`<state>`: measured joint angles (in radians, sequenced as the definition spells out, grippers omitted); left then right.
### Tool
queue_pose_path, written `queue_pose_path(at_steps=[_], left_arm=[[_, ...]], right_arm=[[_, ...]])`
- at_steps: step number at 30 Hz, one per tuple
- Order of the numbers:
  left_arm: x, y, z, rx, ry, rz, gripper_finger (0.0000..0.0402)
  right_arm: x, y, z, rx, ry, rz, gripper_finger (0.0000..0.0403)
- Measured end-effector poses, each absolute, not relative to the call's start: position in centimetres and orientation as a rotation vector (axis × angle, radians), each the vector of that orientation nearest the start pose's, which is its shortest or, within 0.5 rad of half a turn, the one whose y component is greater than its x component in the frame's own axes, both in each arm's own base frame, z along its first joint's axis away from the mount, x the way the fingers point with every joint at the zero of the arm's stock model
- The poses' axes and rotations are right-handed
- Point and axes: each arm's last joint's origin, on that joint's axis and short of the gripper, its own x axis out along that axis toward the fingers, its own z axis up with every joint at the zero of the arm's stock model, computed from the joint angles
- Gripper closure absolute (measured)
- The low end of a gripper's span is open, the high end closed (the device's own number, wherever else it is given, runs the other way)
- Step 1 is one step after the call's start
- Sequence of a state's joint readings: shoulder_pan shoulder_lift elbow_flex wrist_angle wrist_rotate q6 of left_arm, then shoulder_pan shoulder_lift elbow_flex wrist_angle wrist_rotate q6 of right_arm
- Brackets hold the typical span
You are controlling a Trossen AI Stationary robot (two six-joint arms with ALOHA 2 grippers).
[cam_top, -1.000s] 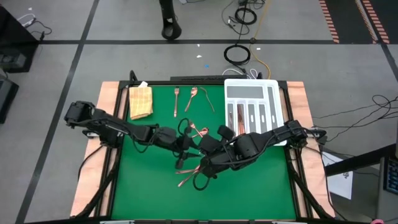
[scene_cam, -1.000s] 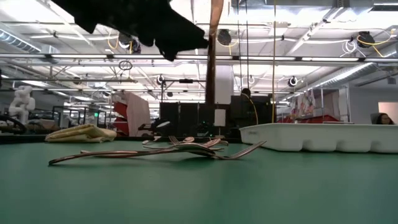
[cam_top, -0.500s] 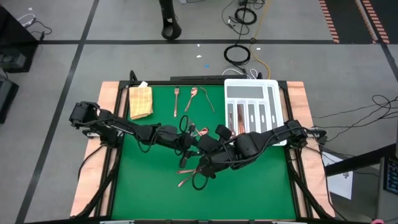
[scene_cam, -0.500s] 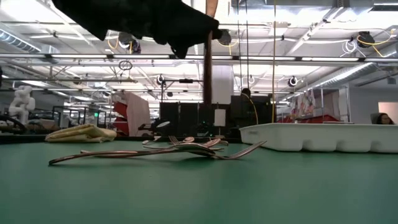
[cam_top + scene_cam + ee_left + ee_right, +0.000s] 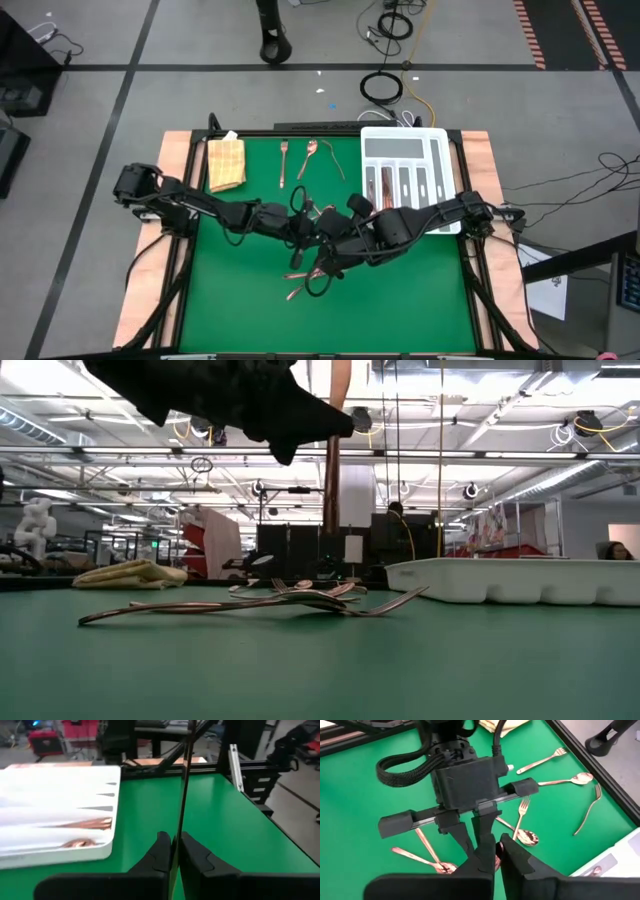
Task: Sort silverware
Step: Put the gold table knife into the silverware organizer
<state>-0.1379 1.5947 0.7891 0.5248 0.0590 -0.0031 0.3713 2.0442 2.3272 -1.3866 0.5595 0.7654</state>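
The green tabletop (image 5: 230,300) fills the middle of the high view. On it the white divided tray (image 5: 405,145) stands at the upper right. As far as I can see, two of its compartments already hold copper pieces, in the left wrist view at the left; the other compartments look empty, so I judge the sorting is only at its beginning.

Most silverware is not yet sorted: a loose pile (image 5: 290,600) lies in the centre of the low view, and a fork (image 5: 283,162) and two or three more pieces lie at the upper middle of the high view, near the tan cloth (image 5: 226,163).

At the centre, the left hand (image 5: 172,851) is clenched on an upright copper utensil (image 5: 184,785). The right hand (image 5: 496,851) is closed on that piece too, so it looks like a handover.
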Motion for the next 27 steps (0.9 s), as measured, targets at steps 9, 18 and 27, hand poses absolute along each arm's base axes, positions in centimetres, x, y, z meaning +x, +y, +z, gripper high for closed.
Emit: queue_pose_path(at_steps=[9, 18, 27], left_arm=[[32.7, -4.2, 20.9, -0.075, 0.285, -0.113, 0.0382], [33.3, -3.0, 23.6, -0.420, 0.031, -0.150, 0.0382], [36.1, 1.0, 26.2, -0.558, -0.047, -0.046, 0.0382]], right_arm=[[34.7, 11.6, 41.3, 0.220, 0.807, -0.569, 0.0265], [29.4, 11.8, 44.6, 0.354, 0.698, -0.628, 0.0210], [27.0, 14.1, 45.6, 0.373, 0.551, -0.642, 0.0231]])
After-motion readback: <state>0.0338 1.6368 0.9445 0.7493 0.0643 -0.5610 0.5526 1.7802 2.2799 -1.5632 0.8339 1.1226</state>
